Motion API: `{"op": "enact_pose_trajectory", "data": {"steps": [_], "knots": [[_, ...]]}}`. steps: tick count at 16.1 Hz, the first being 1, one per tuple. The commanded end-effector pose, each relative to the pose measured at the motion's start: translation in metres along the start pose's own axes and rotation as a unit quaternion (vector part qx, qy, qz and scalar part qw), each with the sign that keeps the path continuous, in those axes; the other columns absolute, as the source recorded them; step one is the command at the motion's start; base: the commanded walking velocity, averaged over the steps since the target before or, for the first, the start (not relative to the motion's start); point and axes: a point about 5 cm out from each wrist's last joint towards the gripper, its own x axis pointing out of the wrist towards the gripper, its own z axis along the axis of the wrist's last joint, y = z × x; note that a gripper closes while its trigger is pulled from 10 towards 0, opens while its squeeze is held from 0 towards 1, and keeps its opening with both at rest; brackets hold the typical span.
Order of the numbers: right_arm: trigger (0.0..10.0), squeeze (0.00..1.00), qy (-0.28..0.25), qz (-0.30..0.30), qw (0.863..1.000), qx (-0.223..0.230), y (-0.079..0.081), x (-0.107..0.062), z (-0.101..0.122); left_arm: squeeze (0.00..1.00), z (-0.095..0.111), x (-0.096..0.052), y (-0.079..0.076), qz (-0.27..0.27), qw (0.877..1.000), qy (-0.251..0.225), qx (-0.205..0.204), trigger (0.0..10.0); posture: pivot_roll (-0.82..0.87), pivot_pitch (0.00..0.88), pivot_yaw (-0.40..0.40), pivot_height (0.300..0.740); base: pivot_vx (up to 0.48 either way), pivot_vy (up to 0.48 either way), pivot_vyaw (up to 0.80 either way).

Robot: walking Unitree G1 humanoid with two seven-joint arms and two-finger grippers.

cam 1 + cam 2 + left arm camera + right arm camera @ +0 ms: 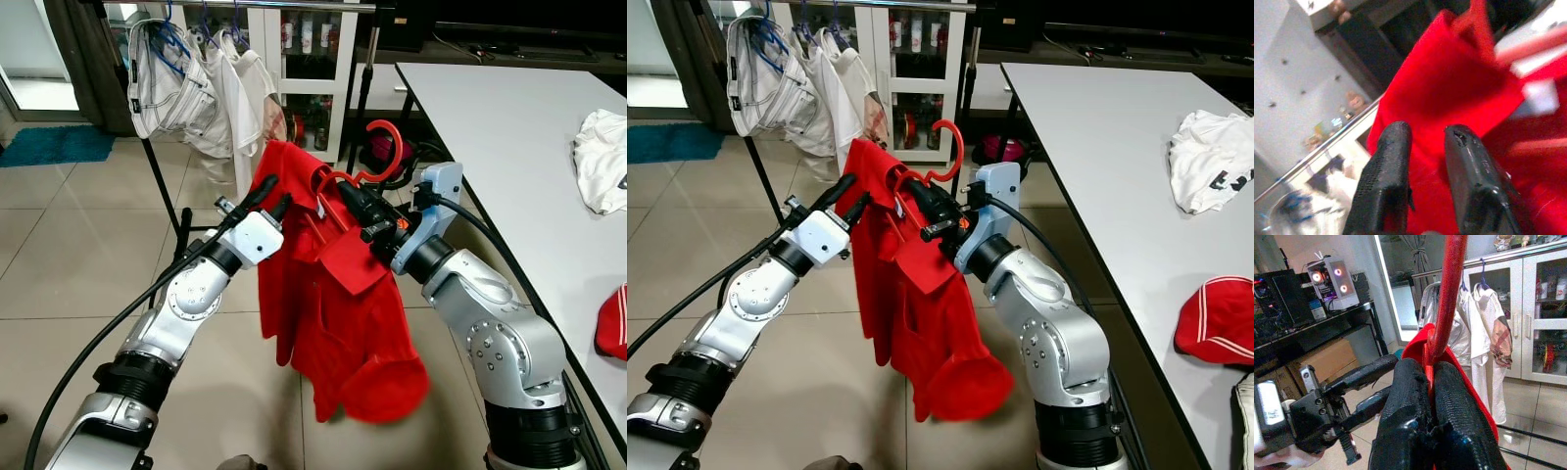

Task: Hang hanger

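Note:
A red hanger [389, 147] carries a red shirt [333, 323] that hangs in the air between my two arms. My right gripper [349, 194] is shut on the hanger's neck just below the hook; in the right wrist view its fingers [1410, 396] pinch the red stem [1449, 293]. My left gripper [269, 199] is open at the shirt's shoulder on the left side, and red cloth [1449, 88] lies just beyond its fingertips [1393, 142]. The clothes rack [364, 88] stands behind with white garments [196, 88] on blue hangers.
A white table [490, 117] runs along my right, with a white cloth [602, 157] and a red cap [615, 323] on it. A glass-door cabinet [309, 78] stands behind the rack. Tiled floor [69, 245] spreads to the left.

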Motion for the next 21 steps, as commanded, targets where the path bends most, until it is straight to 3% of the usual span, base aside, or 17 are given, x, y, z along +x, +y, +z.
{"op": "enact_pose_trajectory", "data": {"steps": [1, 2, 3, 5, 6, 7, 13, 16, 17, 18, 19, 21], "knots": [[0.0, 0.0, -0.017, 0.011, 1.0, -0.02, 0.004, 0.002, 0.011, 0.0, 0.001, -0.004, -0.006, -0.011, 0.999, -0.02, -0.044, 0.0, -0.05, 0.0, -0.031, 0.74, 0.0, 0.0, 0.0], [0.0, 0.0, -0.013, 0.01, 1.0, -0.027, 0.003, 0.002, 0.011, 0.0, 0.002, -0.005, -0.009, -0.013, 0.998, -0.026, -0.063, 1.1, -0.05, 0.0, -0.032, 0.74, 0.0, 0.0, 0.0], [0.0, 0.0, -0.008, 0.013, 0.999, -0.033, 0.003, 0.003, 0.01, 0.0, 0.003, -0.005, -0.014, -0.03, 0.996, -0.031, -0.074, 10.0, -0.05, 0.0, -0.037, 0.74, 0.0, 0.0, 0.0], [0.0, 0.0, -0.007, 0.017, 0.999, -0.035, 0.004, 0.004, 0.01, 0.0, 0.004, -0.004, -0.015, -0.031, 0.995, -0.037, -0.083, 10.0, -0.05, 0.0, -0.04, 0.74, 0.0, 0.0, 0.0], [0.0, 0.0, -0.007, 0.019, 0.999, -0.036, 0.005, 0.005, 0.01, 0.3, 0.005, -0.003, -0.015, -0.03, 0.995, -0.039, -0.082, 10.0, -0.05, 0.0, -0.042, 0.74, 0.0, 0.0, 0.0], [0.0, 0.0, -0.007, 0.021, 0.999, -0.037, 0.005, 0.005, 0.01, 1.0, 0.005, -0.002, -0.015, -0.031, 0.995, -0.042, -0.084, 10.0, -0.05, 0.0, -0.041, 0.74, 0.0, 0.0, 0.0], [0.0, 0.0, -0.009, 0.021, 0.999, -0.046, 0.006, 0.004, 0.012, 1.0, 0.009, 0.005, -0.019, -0.047, 0.99, -0.06, -0.117, 10.0, -0.07, 0.0, -0.031, 0.74, 0.0, 0.0, 0.0], [0.0, 0.0, -0.008, 0.026, 0.998, -0.048, 0.006, 0.005, 0.013, 1.0, 0.005, 0.008, -0.014, -0.028, 0.996, -0.043, -0.07, 10.0, -0.07, 0.0, -0.041, 0.74, 0.0, 0.0, 0.0], [0.0, 0.0, -0.008, 0.029, 0.998, -0.049, 0.006, 0.006, 0.014, 0.87, 0.002, 0.009, -0.009, -0.01, 0.999, -0.029, -0.041, 10.0, -0.07, 0.0, -0.044, 0.74, 0.0, 0.0, 0.0], [0.0, 0.0, -0.008, 0.032, 0.998, -0.049, 0.007, 0.006, 0.014, 0.24, -0.001, 0.01, -0.005, 0.003, 1.0, -0.012, -0.029, 10.0, -0.07, 0.0, -0.043, 0.74, 0.0, 0.0, 0.0], [0.0, 0.0, -0.008, 0.032, 0.998, -0.048, 0.007, 0.007, 0.014, 0.0, -0.003, 0.011, -0.004, 0.005, 1.0, -0.005, -0.026, 10.0, -0.07, 0.0, -0.042, 0.74, 0.0, 0.0, 0.0], [0.0, 0.0, -0.009, 0.034, 0.998, -0.048, 0.009, 0.007, 0.014, 0.0, -0.008, 0.011, -0.003, 0.007, 1.0, 0.014, -0.02, 10.0, -0.07, 0.0, -0.039, 0.74, 0.0, 0.0, 0.0]]}}
